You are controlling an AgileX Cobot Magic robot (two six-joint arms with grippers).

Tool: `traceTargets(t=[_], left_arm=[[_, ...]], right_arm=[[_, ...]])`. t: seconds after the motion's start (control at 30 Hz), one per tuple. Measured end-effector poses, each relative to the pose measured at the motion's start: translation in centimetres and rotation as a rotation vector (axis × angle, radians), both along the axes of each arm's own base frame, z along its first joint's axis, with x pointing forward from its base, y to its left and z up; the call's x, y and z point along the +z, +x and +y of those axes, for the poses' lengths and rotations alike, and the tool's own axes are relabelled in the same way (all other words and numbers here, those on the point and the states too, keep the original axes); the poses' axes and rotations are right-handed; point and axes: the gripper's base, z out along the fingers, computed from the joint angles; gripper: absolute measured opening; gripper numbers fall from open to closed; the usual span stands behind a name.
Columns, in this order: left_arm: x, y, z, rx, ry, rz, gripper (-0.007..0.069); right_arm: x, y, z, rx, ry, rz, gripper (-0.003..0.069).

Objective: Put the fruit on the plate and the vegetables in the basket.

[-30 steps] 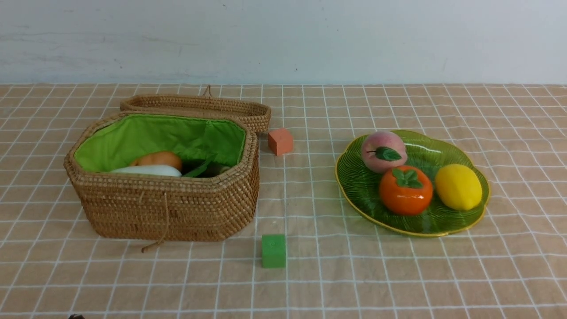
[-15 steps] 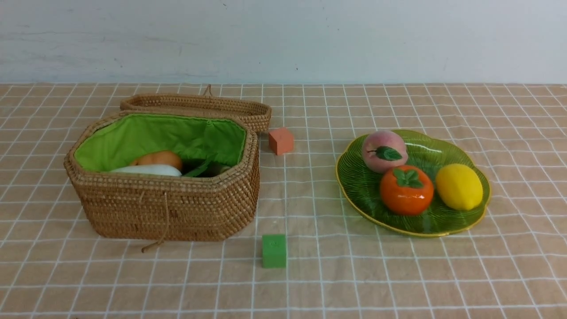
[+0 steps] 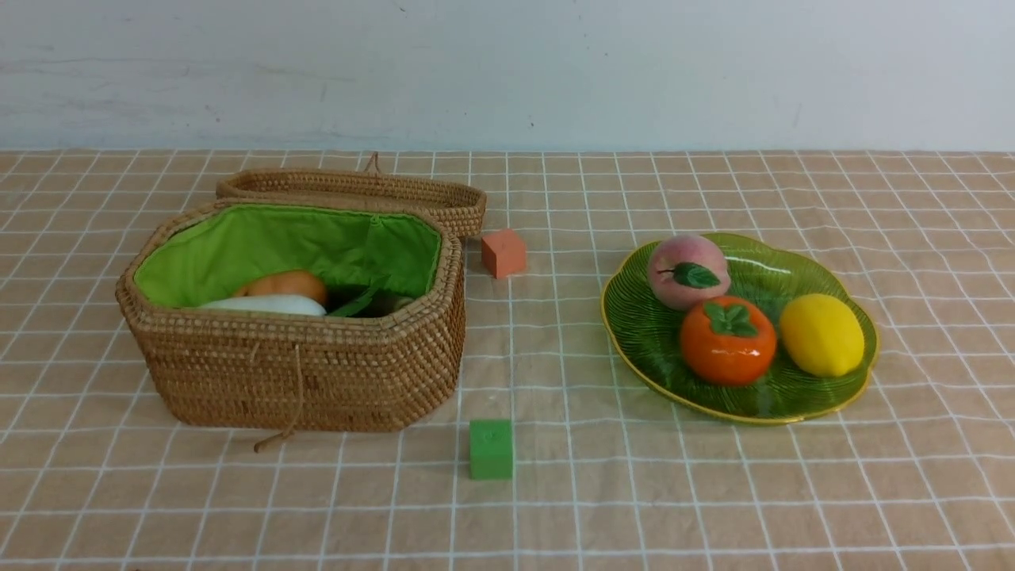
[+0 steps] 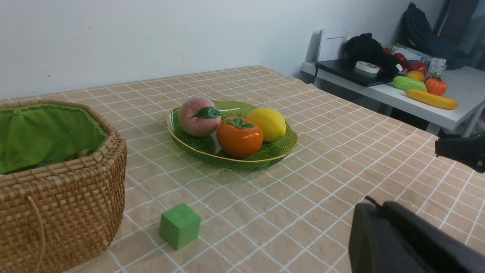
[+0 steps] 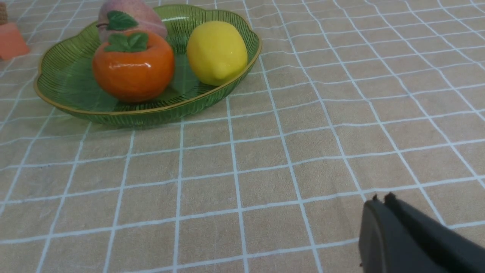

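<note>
Ribbed green glass plate (image 3: 642, 333) holds fuzzy pink peach (image 3: 687, 271) at 11 o'clock, glossy orange persimmon (image 3: 728, 341), smooth yellow lemon (image 3: 821, 334) at 3 – left gripper (image 4: 373, 203) and right gripper (image 5: 380, 198) both pressed together, empty.

Plate (image 5: 68, 81), upper left of frame: persimmon (image 5: 132, 68), lemon (image 5: 216, 51), peach (image 5: 132, 15) on it. Orange cube (image 5: 11, 41) at left edge. Right gripper (image 5: 382, 201) lower right, jaws together.

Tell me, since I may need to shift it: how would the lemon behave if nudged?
The lemon looks rounded and smooth, so it would probably roll. The plate is shallow, so its rim may not stop it. The persimmon beside it might block it.
</note>
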Motion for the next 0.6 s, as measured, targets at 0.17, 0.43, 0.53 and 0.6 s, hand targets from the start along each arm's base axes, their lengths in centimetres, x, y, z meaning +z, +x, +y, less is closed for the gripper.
traceTargets(t=[0.17,0.43,0.53,0.6], left_arm=[[0.0,0.0,0.0,0.000,0.000,0.000,0.0015],[-0.7,0.6,1.3,0.249,-0.026,-0.038,-0.0013],[-2.8,0.8,2.4,0.466,-0.033,-0.026,-0.0013],[-4.5,1.1,2.8,0.560,-0.019,0.003,-0.0013]], right_arm=[[0.0,0.0,0.0,0.000,0.001,0.000,-0.0013],[0.0,0.0,0.0,0.000,0.001,0.000,-0.0007],[0.0,0.0,0.0,0.000,0.003,0.000,-0.0004],[0.0,0.0,0.0,0.000,0.003,0.000,-0.0003]])
